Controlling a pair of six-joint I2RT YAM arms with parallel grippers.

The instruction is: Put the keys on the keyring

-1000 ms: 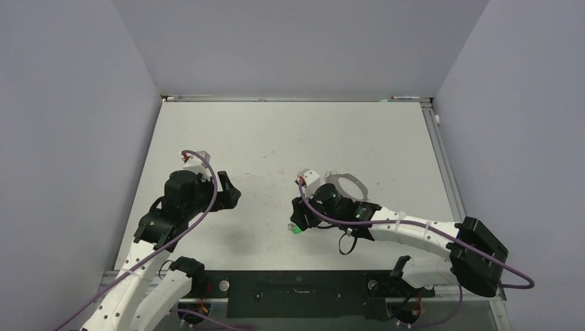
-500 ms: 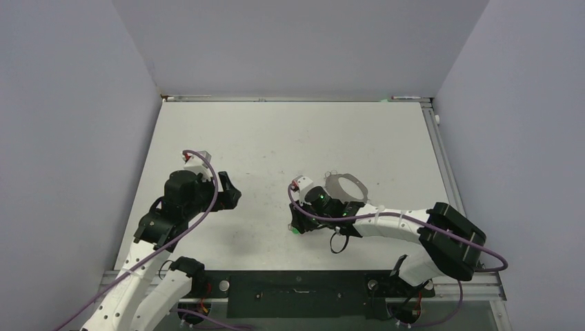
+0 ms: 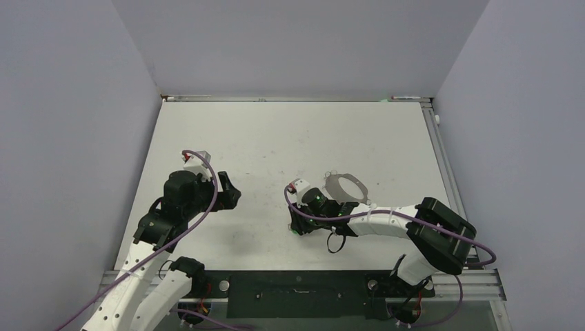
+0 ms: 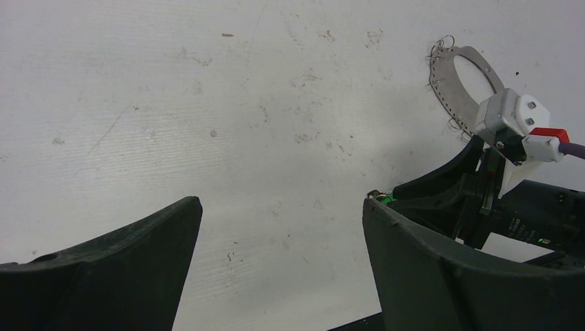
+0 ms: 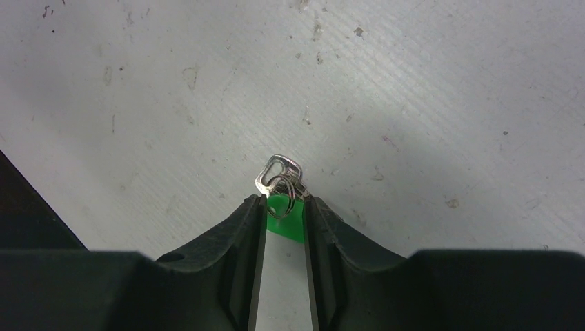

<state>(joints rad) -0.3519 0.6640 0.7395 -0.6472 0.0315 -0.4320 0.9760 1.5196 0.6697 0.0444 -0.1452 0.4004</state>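
Keys [image 5: 279,171] sit in a small bunch on the counter [image 5: 448,89], with a silver one poking out beyond the green-headed key [image 5: 288,222]. None of them is on the keyring [image 4: 441,79], which lies flat near them but apart. What has changed over the last second is the right tool [image 5: 284,201]. Its jaws have drawn in from a wider gap and now stand narrow, pads poised on both sides of the green head, and the right arm has folded in closer over the bunch. We judge that the pick is being made and the lift has not begun, so the threading is all ahead of us. Our left tool [image 4: 281,207] hangs wide, holding nothing, over bare counter well apart from the keys, and it has not moved.
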